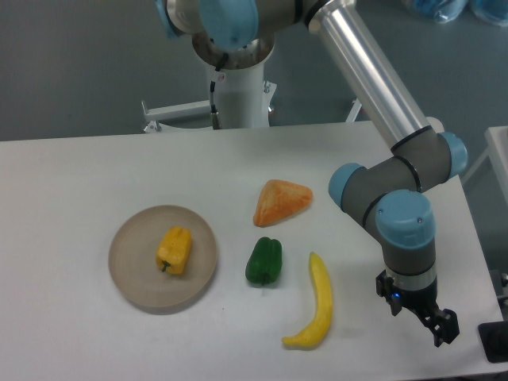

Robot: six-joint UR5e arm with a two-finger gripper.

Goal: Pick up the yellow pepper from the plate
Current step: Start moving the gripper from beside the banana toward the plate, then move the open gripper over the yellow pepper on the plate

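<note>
The yellow pepper (174, 249) lies on the plate (131, 282). The gripper (432, 324) hangs empty well right of the plate — its opening unclear — and would pass well above the banana (315, 305) while crossing.

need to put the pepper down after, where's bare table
Bare table left of the plate and along the far edge behind the orange wedge. Crowded between the green pepper, banana and gripper.
</note>
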